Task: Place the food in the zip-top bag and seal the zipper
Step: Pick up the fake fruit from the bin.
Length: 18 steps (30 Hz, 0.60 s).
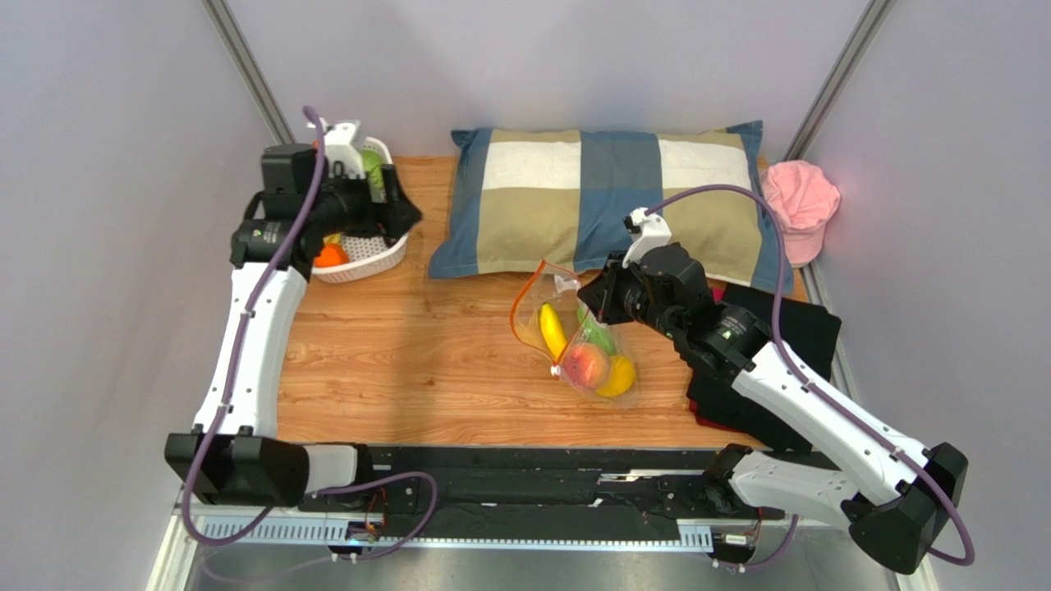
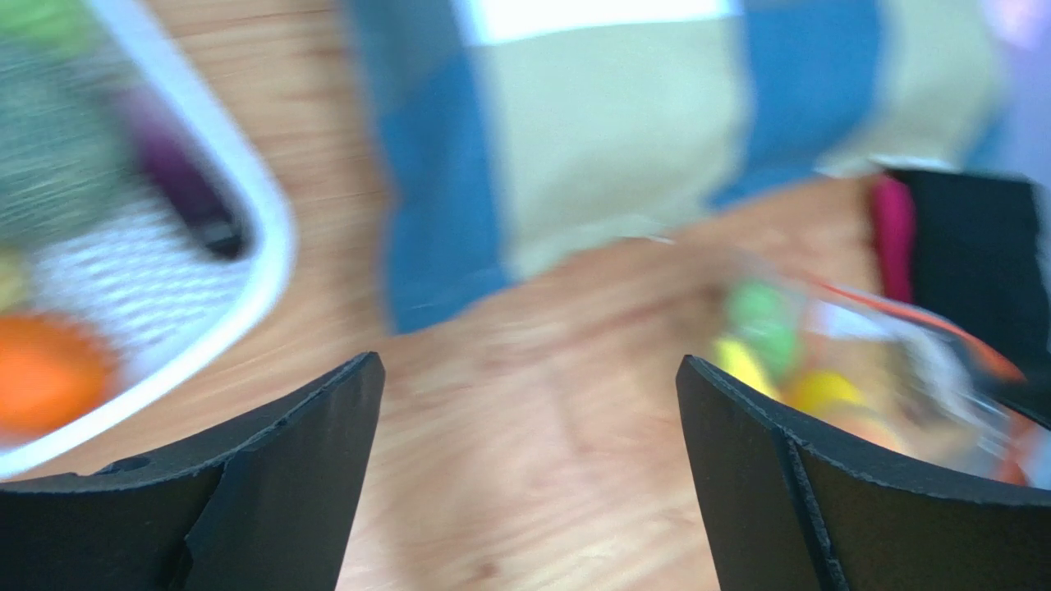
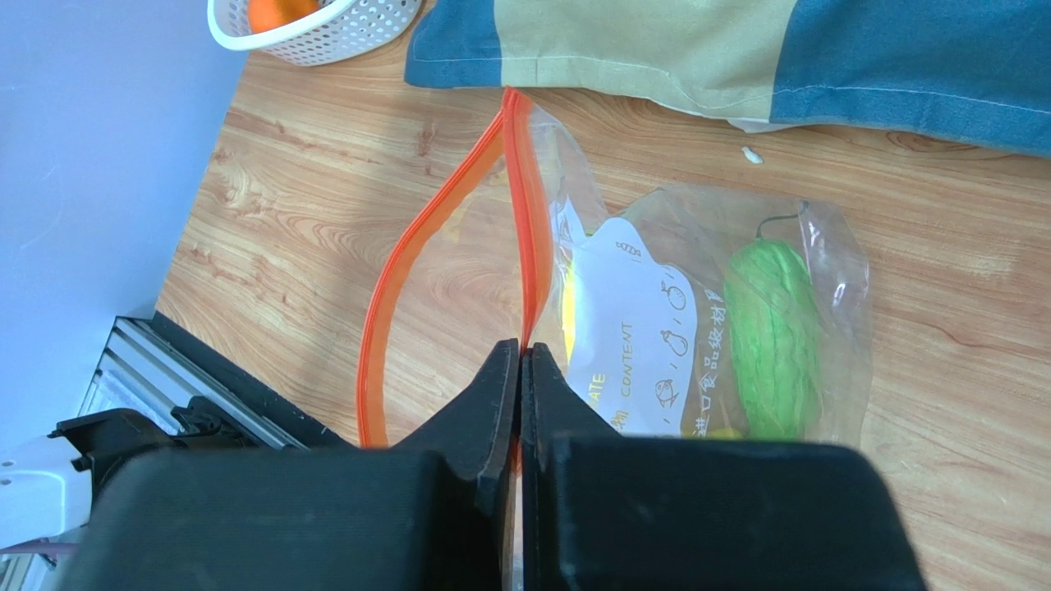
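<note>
The clear zip-top bag lies on the wooden table in front of the pillow. It holds a yellow banana, a green fruit, an orange-red peach and a yellow lemon. Its orange-red zipper gapes open in a loop. My right gripper is shut on one strand of the zipper, beside the white label and the green fruit. My left gripper is open and empty, hovering near the white basket; its view is blurred. An orange fruit lies in the basket.
A blue and tan checked pillow lies across the back of the table. A pink cap sits at the back right. A black cloth lies under my right arm. Grey walls close in both sides.
</note>
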Available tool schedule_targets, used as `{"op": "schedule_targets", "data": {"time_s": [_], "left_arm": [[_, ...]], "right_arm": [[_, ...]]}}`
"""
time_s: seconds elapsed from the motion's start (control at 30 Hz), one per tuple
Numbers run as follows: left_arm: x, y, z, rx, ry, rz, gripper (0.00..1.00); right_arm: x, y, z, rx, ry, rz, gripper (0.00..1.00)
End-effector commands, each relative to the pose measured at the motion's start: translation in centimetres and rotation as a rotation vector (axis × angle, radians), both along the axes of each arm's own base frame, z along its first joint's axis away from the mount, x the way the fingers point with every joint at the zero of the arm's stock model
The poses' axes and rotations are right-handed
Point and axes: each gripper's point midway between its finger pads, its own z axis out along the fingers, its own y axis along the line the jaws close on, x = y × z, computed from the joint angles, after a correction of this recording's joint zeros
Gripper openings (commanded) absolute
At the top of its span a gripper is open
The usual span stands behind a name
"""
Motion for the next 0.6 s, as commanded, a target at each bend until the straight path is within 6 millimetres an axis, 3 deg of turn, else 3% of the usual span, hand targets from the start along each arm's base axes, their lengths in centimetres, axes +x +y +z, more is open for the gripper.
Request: {"op": "schedule_targets", "data": {"time_s": [0.0, 0.07, 0.1, 0.17, 0.2, 0.37, 0.4, 0.57], "left_arm": [[2.6, 10.4, -4.8, 0.139, 0.106, 0.229, 0.93], [3.7, 14.6, -5.5, 0.214, 0.126, 0.309, 0.89], [4.5, 16.2, -7.3, 0.245, 0.179, 0.344, 0.89], [5.3, 18.3, -8.4, 0.308, 0.203, 0.376, 0.87], [6.0, 19.8, -10.0, 0.344, 0.243, 0.410, 0.87], [8.5, 22.4, -12.9, 0.394, 0.286, 0.449, 0.86], [9.1, 22.8, -14.2, 0.404, 0.312, 0.447, 0.86], [11.3, 24.1, -16.2, 0.440, 0.338, 0.454, 0.85]], "right_arm": [[0.0, -0.2, 2.0, 0.043, -0.040, -0.007, 0.00], [0.0, -0.2, 1.9, 0.040, -0.042, -0.004, 0.00], [0.1, -0.2, 1.9, 0.040, -0.042, -0.005, 0.00], [0.1, -0.1, 1.6, 0.035, -0.036, -0.004, 0.00], [0.2, -0.1, 1.6, 0.038, -0.034, -0.005, 0.00], [0.3, 0.1, 1.5, 0.036, -0.032, -0.004, 0.00], [0.3, 0.1, 1.4, 0.033, -0.031, -0.005, 0.00], [0.4, 0.0, 1.2, 0.023, -0.030, -0.007, 0.00]]}}
